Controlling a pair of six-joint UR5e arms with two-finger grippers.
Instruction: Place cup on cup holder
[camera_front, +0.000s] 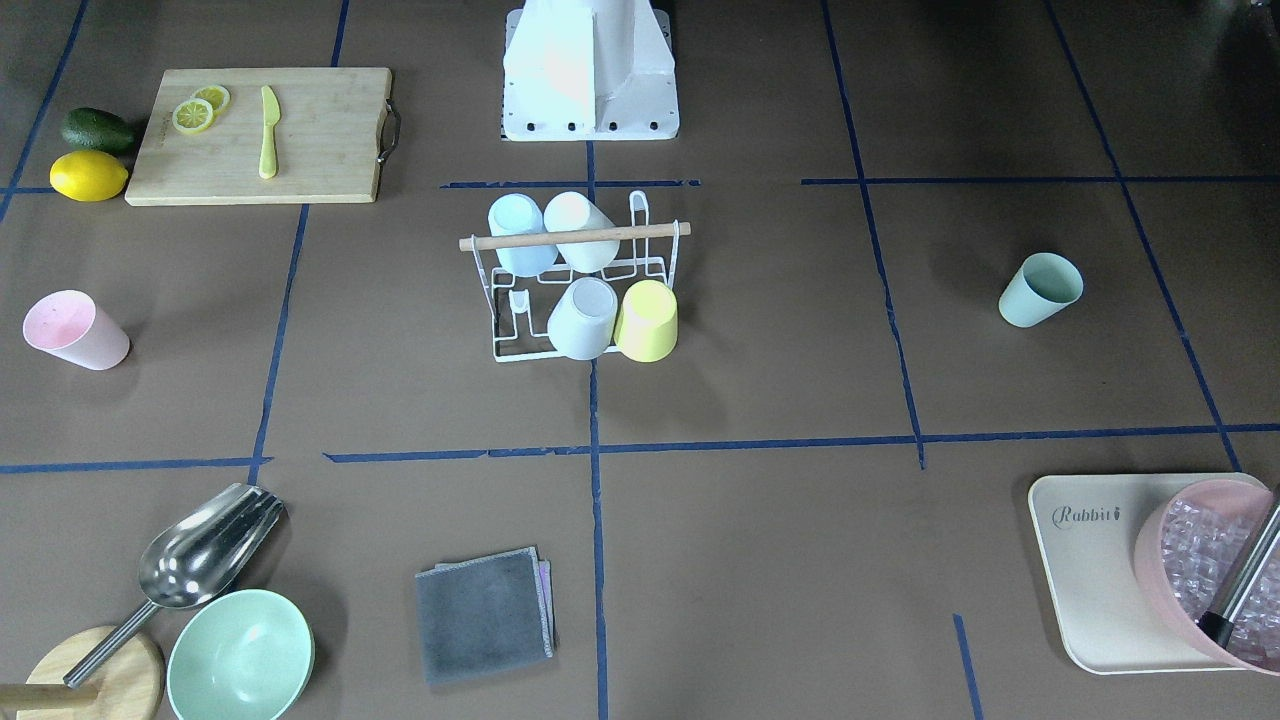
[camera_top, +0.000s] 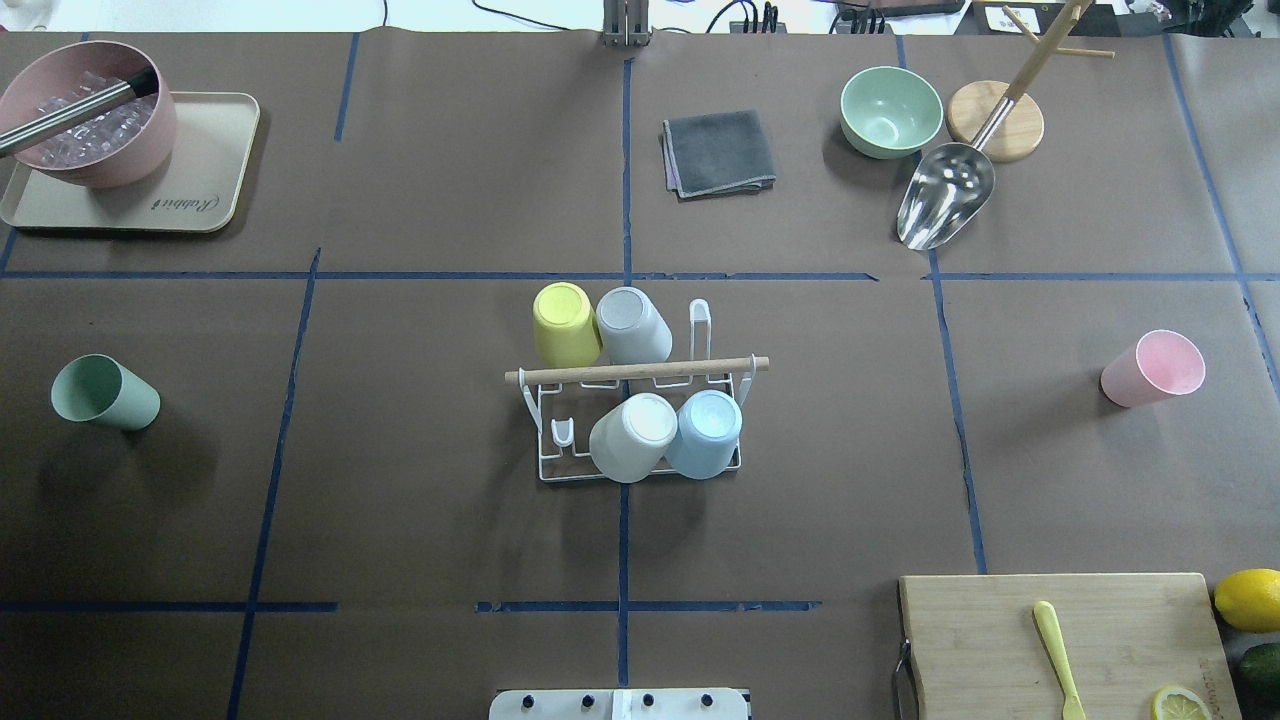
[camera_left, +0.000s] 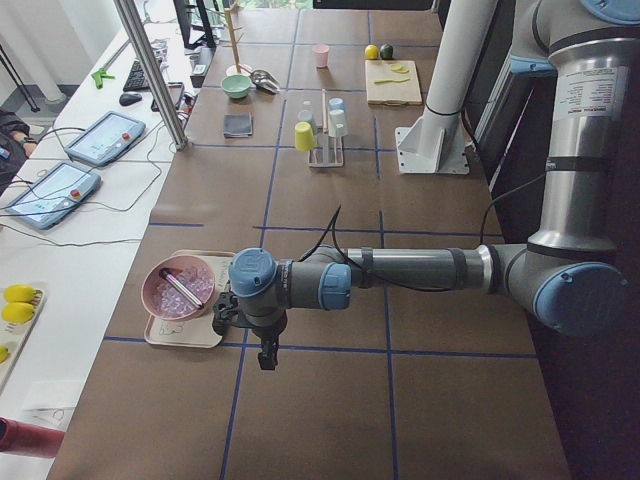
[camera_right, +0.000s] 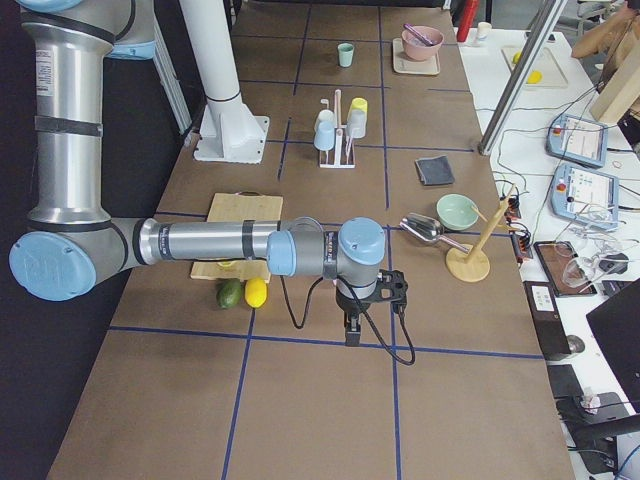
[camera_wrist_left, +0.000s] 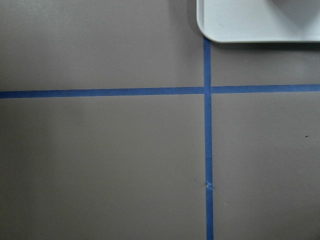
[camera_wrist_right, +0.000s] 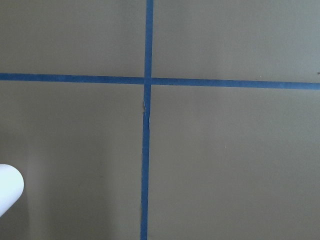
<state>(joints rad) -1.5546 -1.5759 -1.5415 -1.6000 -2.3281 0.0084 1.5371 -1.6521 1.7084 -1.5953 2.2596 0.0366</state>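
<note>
Front-facing view: nearest the lens are a folded grey cloth (camera_front: 485, 615) and a mint bowl (camera_front: 240, 655). Mid-counter (camera_front: 760, 520), the cup holder (camera_front: 650, 231) carries four cups, bottoms up. Two prongs look free. A pink cup (camera_front: 75, 330) and a green cup (camera_front: 1040, 290) stand loose on opposite sides, well apart from it.

Overhead: no arm in frame. The green cup is on the robot's left, the pink on its right.

Side views: the left gripper (camera_left: 268, 360) hangs over bare counter near a tray (camera_left: 185, 333). The right gripper (camera_right: 351, 338) hangs likewise at the other end. Released or clenched cannot be told, and no cup shows in either.

Wrist views: tape lines, and part of a cup at the right one's lower left edge.

Judgement: the reach has not begun. Next, one arm must travel to its near cup, grasp the wall, and turn it mouth-down over a free prong.
</note>
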